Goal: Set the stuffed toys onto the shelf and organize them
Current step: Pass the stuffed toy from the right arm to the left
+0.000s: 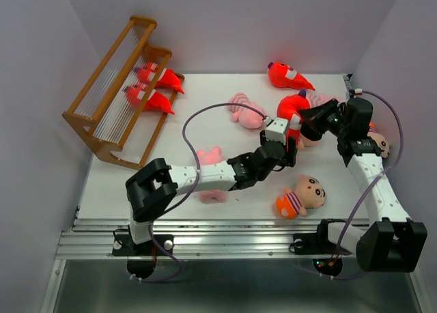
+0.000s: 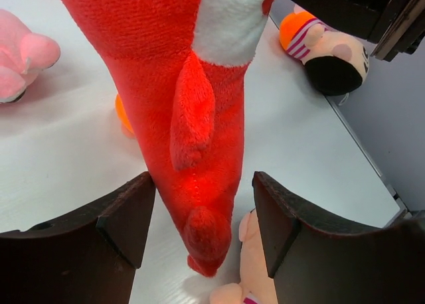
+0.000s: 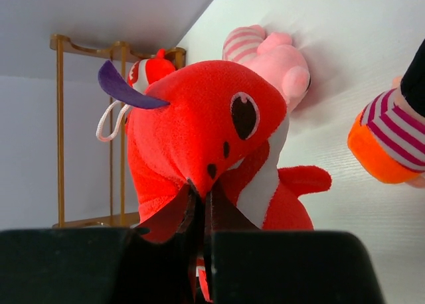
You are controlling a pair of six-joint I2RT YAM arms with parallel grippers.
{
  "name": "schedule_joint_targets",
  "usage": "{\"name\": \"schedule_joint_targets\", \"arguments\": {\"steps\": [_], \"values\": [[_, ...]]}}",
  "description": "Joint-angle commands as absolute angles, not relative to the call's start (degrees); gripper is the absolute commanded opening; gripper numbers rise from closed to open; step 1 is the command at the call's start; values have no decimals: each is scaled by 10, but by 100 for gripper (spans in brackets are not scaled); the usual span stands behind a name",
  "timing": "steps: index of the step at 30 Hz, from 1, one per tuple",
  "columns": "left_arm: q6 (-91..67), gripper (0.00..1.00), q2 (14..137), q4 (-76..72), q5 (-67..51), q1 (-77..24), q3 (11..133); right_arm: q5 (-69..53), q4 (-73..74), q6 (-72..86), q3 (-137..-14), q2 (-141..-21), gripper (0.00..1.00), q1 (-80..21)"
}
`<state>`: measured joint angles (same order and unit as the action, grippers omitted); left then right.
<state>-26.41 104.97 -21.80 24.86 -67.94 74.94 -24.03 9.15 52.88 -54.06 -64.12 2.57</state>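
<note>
The right arm extends from the near-right edge of the worktop (image 1: 252,207) toward its middle. Its pincer (image 3: 201,199) is clamped on the snout of a red monster plush (image 3: 199,118) that hangs tail-down. The left arm stretches low from the near-left. Its pincer (image 2: 202,204) stands apart astride the plush's tail, perhaps brushing it. The shelf (image 1: 109,101) stands at the far-left corner and bears two red monsters (image 1: 160,80).

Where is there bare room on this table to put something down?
Bare: the back strip between the shelf and the rear red monster; the front-left corner beside the shelf. Crowded: right middle, around the right gripper, its red monster, a pink pig and boy doll.
</note>
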Motion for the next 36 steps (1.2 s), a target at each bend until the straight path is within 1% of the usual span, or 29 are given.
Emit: {"name": "schedule_joint_targets", "arguments": {"steps": [1, 2, 3, 4, 6, 10, 11, 15, 18, 23, 26, 31, 36], "values": [[-250, 70, 1056, -262, 315, -693, 760, -265, 47, 555, -533, -622, 1, 33], [-249, 69, 1058, -263, 323, -693, 761, -267, 46, 558, -533, -622, 1, 33], [-248, 58, 1060, -263, 330, -693, 763, -269, 45, 560, -532, -622, 1, 39], [-250, 56, 1060, -265, 349, -695, 763, -271, 45, 563, -532, -621, 1, 39], [-250, 52, 1060, -266, 370, -696, 763, -274, 42, 567, -528, -621, 1, 39], [-227, 50, 1063, -279, 411, -703, 766, -283, 35, 577, -522, -623, 1, 44], [-220, 48, 1066, -287, 430, -707, 765, -285, 34, 582, -521, -624, 1, 44], [-184, 47, 1078, -329, 483, -716, 759, -297, 22, 599, -513, -623, 1, 44], [-141, 50, 1085, -385, 509, -719, 741, -308, 16, 614, -506, -625, 1, 49], [-47, 56, 1095, -539, 539, -728, 706, -321, 13, 635, -502, -628, 1, 49], [18, 57, 1103, -611, 547, -731, 687, -325, 13, 648, -497, -633, 1, 55], [105, 51, 1115, -760, 554, -733, 650, -336, 7, 667, -490, -637, 1, 62], [191, 45, 1136, -859, 545, -734, 633, -345, 6, 678, -483, -640, 1, 68]]}}
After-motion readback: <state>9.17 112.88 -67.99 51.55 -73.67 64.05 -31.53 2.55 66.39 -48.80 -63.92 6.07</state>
